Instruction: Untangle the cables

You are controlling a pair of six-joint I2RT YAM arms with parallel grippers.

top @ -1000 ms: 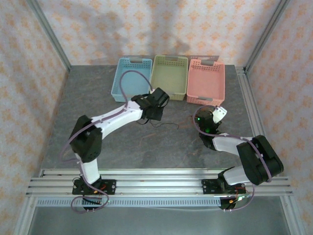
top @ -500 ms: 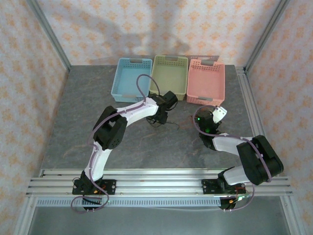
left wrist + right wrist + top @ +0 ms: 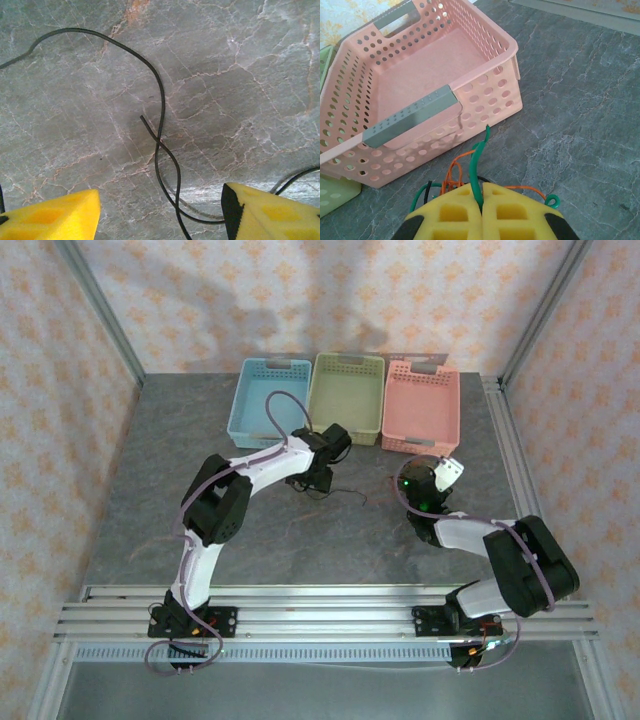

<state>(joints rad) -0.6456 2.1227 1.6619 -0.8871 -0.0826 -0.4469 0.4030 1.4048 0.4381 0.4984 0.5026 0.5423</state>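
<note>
Right gripper (image 3: 481, 192) is clamped tight on the cables (image 3: 478, 160), probably anchoring the bunch, while left gripper (image 3: 160, 212) hangs spread wide, holding nothing, over a loose black strand (image 3: 161, 100).

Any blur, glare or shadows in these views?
Top external: sharp, soft shadows on the back wall. Left wrist: black cable crisp, pale glare on the table. Right wrist: pink basket and green cable sharp.

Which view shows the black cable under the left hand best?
Left wrist view: the black cable lies large on the table. The top view gives a faint thin line; the right wrist view faces the pink basket.
</note>
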